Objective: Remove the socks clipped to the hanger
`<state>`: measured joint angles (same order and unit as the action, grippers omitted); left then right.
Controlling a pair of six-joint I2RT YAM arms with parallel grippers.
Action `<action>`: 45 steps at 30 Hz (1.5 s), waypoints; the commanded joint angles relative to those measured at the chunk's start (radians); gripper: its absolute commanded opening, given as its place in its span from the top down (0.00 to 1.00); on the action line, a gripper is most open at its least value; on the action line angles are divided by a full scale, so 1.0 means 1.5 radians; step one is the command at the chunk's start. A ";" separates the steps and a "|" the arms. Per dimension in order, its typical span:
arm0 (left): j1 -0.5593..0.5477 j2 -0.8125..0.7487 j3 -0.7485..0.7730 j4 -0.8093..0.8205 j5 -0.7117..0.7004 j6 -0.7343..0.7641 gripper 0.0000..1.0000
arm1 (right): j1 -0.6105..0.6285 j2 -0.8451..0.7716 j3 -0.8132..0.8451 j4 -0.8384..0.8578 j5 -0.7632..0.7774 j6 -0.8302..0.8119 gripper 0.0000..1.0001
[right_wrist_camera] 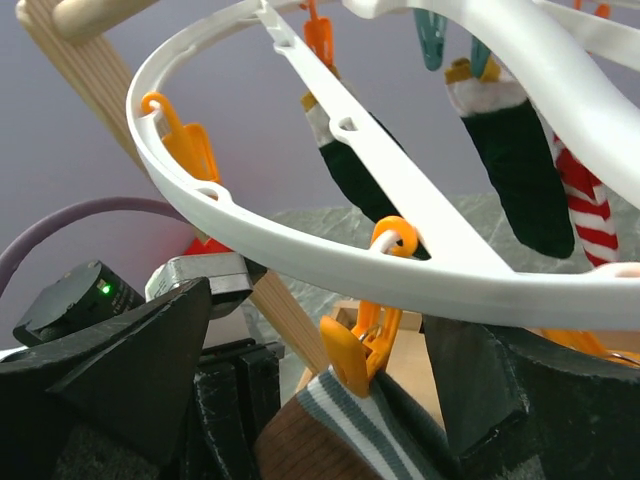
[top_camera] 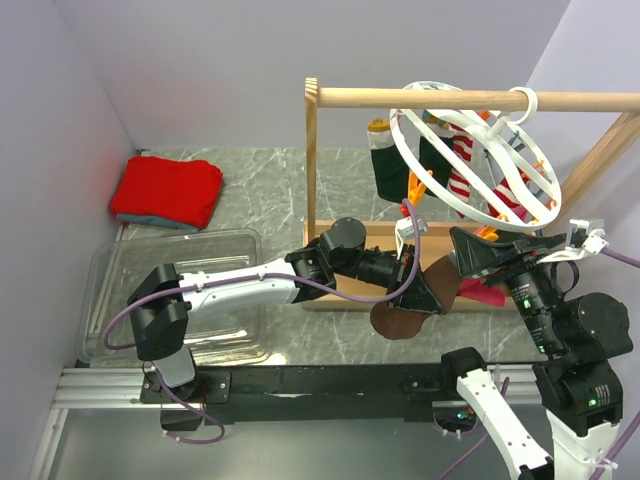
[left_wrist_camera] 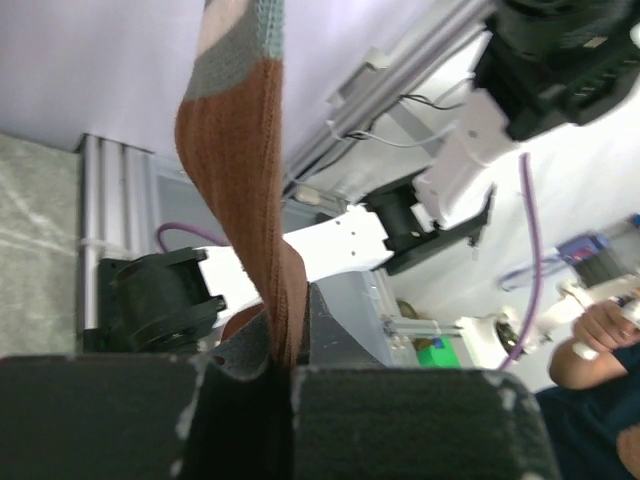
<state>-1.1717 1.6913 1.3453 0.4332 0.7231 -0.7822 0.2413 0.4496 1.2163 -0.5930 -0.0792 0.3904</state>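
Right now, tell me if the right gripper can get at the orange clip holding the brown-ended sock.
Probably yes. The right gripper is open, with that clip seemingly between its fingers and the sock's striped cuff also in the gap. The hanger rim passes close above, leaving little room upward.

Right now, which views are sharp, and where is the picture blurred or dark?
Top external: evenly lit and sharp; the red cloth tints the wall beside it. Left wrist: the brown sock end shows its knit clearly, the background is blurred. Right wrist: the hanger and orange clip are sharp; the right pincer's fingers are dark, with little detail.
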 commanded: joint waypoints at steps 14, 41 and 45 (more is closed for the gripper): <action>0.002 0.005 -0.008 0.136 0.085 -0.069 0.94 | -0.003 -0.056 -0.021 0.083 -0.029 -0.003 0.14; 0.004 0.025 -0.014 0.170 0.108 -0.102 0.94 | -0.002 -0.075 -0.067 0.121 -0.017 0.022 0.57; 0.004 0.025 -0.017 0.167 0.110 -0.100 0.94 | -0.003 -0.070 -0.064 0.116 -0.016 0.022 0.79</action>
<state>-1.1698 1.7348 1.3285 0.6399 0.8669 -0.9337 0.2413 0.3405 1.1179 -0.4541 -0.1055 0.4221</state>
